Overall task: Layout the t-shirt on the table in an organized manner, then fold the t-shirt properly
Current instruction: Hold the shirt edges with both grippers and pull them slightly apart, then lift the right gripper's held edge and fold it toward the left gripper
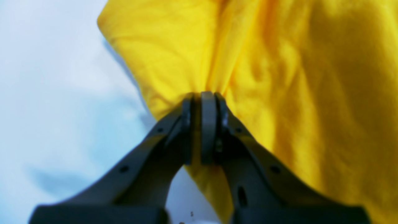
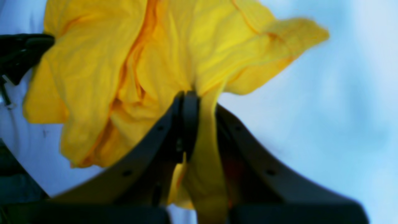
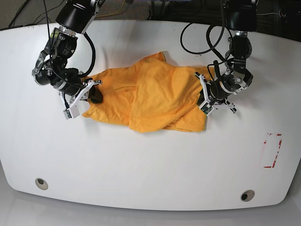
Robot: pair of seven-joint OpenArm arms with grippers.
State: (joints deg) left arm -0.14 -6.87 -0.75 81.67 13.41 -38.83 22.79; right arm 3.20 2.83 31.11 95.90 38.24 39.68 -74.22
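The orange-yellow t-shirt (image 3: 155, 94) lies bunched and folded over itself across the middle of the white table (image 3: 141, 165). My left gripper (image 3: 203, 97) sits at the shirt's right edge in the base view. In the left wrist view it (image 1: 203, 99) is shut on a pinch of the t-shirt (image 1: 279, 77). My right gripper (image 3: 93, 92) sits at the shirt's left edge. In the right wrist view it (image 2: 189, 96) is shut on gathered folds of the t-shirt (image 2: 149, 56), which hang crumpled above the table. No neck label shows.
A red tape rectangle outline (image 3: 273, 150) lies at the table's right. Two round grey grommets (image 3: 41, 183) (image 3: 247, 195) sit near the front edge. Black cables (image 3: 202, 42) loop behind the left arm. A dark arm part (image 2: 18, 53) shows at the right wrist view's left edge.
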